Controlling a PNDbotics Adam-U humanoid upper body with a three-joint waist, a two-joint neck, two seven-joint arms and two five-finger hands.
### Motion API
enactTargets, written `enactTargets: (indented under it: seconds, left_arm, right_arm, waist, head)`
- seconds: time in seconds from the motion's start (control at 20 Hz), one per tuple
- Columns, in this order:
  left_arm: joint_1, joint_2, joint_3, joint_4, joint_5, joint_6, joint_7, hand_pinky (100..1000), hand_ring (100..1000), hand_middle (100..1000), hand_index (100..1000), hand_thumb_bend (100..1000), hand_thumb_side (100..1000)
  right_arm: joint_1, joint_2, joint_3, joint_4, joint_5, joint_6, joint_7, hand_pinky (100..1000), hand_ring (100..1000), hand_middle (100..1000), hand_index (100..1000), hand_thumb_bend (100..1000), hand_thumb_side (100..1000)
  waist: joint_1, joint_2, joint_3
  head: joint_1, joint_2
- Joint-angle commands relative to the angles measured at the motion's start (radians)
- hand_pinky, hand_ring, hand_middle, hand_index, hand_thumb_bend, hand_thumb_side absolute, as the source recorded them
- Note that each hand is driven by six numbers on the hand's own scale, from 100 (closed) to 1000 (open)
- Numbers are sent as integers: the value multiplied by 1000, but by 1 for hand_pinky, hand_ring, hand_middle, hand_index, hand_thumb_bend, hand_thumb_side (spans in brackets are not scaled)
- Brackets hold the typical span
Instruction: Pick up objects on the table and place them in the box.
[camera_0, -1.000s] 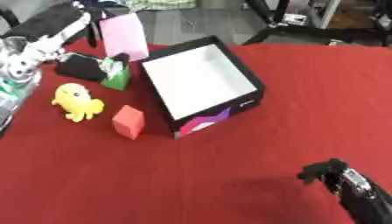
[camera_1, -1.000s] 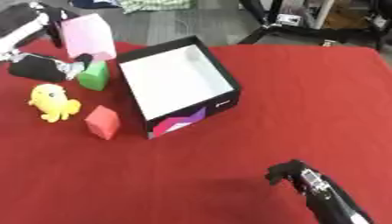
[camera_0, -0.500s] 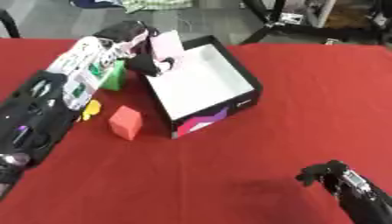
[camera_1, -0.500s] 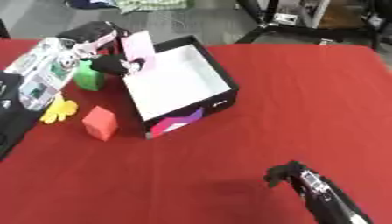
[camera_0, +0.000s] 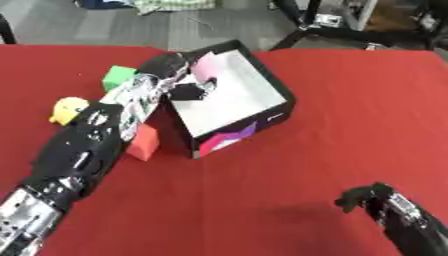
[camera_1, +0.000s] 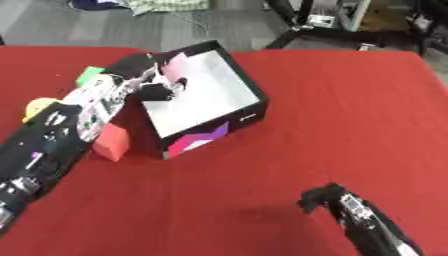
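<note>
My left hand (camera_0: 179, 80) reaches over the near-left wall of the open black box (camera_0: 280, 92) and is shut on a pink block (camera_0: 206, 66), which hangs above the box's white floor. On the red table left of the box lie a green cube (camera_0: 117, 77), a yellow duck-shaped toy (camera_0: 68, 109) and a red block (camera_0: 144, 142); my left arm partly covers the last two. My right hand (camera_0: 363, 196) rests low at the right with curled fingers, holding nothing.
The red table (camera_0: 350, 115) stretches wide to the right of the box. Beyond its far edge is grey floor with black stand legs (camera_0: 324, 22) and some cloth (camera_0: 171, 4).
My left arm has swung from the far left over the box, carrying the pink block from beside the green cube to above the box floor. The view has also shifted. The right hand is still.
</note>
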Motion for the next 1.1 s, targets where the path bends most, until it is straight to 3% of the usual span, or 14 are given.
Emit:
enactTargets:
  seconds: [0.05, 0.3, 0.55, 0.6, 0.65, 0.75, 0.85, 0.95, 1.1]
  left_arm:
    - [-28, 13, -2, -32, -6, -13, 48, 774, 656, 787, 954, 334, 1000]
    - [-36, 47, -23, -110, -1, -32, 92, 797, 717, 860, 991, 430, 1000]
    - [-35, 99, -27, -213, 1, -59, 43, 805, 734, 875, 998, 465, 1000]
    - [-36, 131, -35, -260, 10, -80, 24, 798, 733, 865, 996, 508, 1000]
    - [-30, 184, -41, -338, 32, -112, -9, 796, 728, 852, 988, 513, 1000]
    - [-5, 280, -39, -491, 101, -160, -101, 808, 738, 858, 985, 406, 1000]
    - [37, 377, -18, -637, 203, -198, -207, 814, 736, 844, 978, 301, 891]
    - [95, 473, 11, -763, 310, -220, -314, 817, 737, 826, 981, 301, 885]
    - [175, 589, 34, -884, 393, -214, -488, 820, 768, 849, 989, 390, 933]
  right_arm:
    - [-5, -5, 1, -9, -8, -2, 3, 1000, 751, 516, 702, 100, 1000]
    - [-5, -5, 0, -9, -6, -1, 2, 1000, 751, 516, 702, 100, 1000]
    - [-7, -5, -2, -8, -6, -1, 1, 1000, 751, 516, 702, 100, 1000]
    - [-8, -5, -5, -8, -5, 0, -2, 1000, 751, 515, 702, 100, 1000]
    - [-9, -5, -8, -8, -5, 0, -5, 1000, 751, 515, 702, 100, 1000]
    - [-9, -5, -13, -8, -3, 1, -10, 1000, 750, 515, 702, 100, 1000]
    - [-9, -6, -15, -7, 0, 2, -13, 1000, 751, 515, 702, 100, 1000]
    - [-9, -9, -16, -6, 2, 1, -14, 1000, 751, 515, 702, 100, 1000]
    - [-8, -11, -18, -6, 5, 0, -17, 1000, 750, 515, 702, 100, 1000]
  waist:
    - [-10, -6, -2]
    - [-8, -7, -1]
    - [-6, -7, -1]
    - [-3, -7, -1]
    - [-1, -7, 0]
    - [3, -7, 3]
    - [7, -8, 5]
    - [11, -9, 7]
    - [14, -9, 8]
  head:
    - [1, -1]
    - [-1, -1]
    - [-5, -1]
    - [-8, -1]
    - [-11, -1]
    - [-18, -1]
    - [-24, -1]
    - [-31, -1]
    - [-33, -1]
